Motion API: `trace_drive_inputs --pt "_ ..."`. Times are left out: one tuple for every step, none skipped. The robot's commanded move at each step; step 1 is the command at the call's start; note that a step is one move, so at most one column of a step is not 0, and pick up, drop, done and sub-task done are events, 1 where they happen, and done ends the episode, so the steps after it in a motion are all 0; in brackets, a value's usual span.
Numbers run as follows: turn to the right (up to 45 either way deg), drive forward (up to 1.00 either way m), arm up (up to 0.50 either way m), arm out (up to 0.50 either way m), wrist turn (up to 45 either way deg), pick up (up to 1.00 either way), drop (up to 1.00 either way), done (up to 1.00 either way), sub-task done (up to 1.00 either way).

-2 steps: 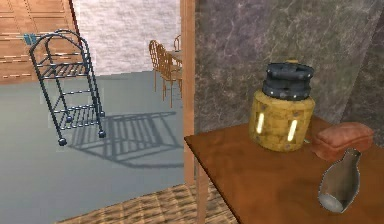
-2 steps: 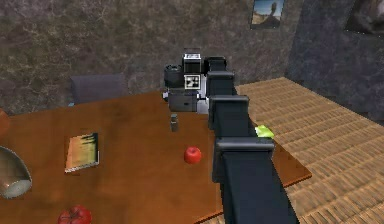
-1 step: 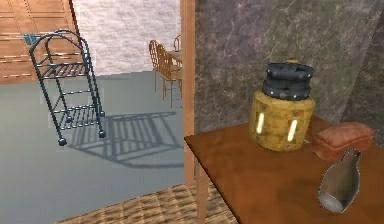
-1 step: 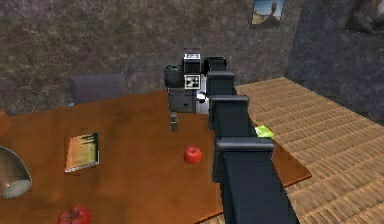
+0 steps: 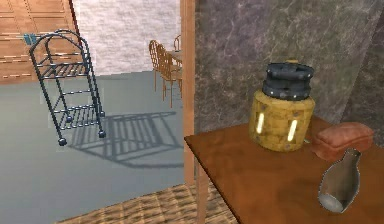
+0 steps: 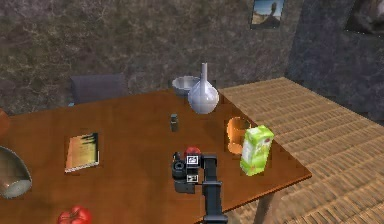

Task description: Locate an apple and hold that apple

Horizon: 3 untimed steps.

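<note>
Red is seen twice on the wooden desk [image 6: 130, 140], and a mistake is most easily made there. A small red round thing [image 6: 192, 152], judged to be the apple, lies at the far end of the tool [image 6: 184, 172]. A second red lump [image 6: 72, 215] with a touch of green is cut off by the arm side view's bottom edge, well apart from the first. If the wrong one is taken, the task is not met.

A round fruit is also easily nudged. Should it be touched off-centre, it could be rolled toward the near edge of the desk and lost to the floor. A green and yellow carton [image 6: 257, 150] stands upright near the tool, with an orange cup [image 6: 237, 133] just behind it. Either could be tipped if the arm [image 6: 211, 200] is swung toward the arm side view's right. A small dark shaker [image 6: 173, 122] stands farther out and is less at risk.

Whether the tool is released or clenched cannot be told from these views. Because the red round thing rests on the desk right at its fingers, it cannot be told whether anything is held, nor whether the fruit is touched at all.
</note>
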Motion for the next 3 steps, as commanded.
trace_drive_inputs --pt "0.0 0.0 0.0 0.0 0.0 1.0 0.0 0.0 0.0" --pt "0.0 0.0 0.1 0.0 0.0 0.0 0.0 0.0 0.0" --pt "0.0 0.0 0.0 0.0 0.0 0.0 0.0 1.0 0.0"
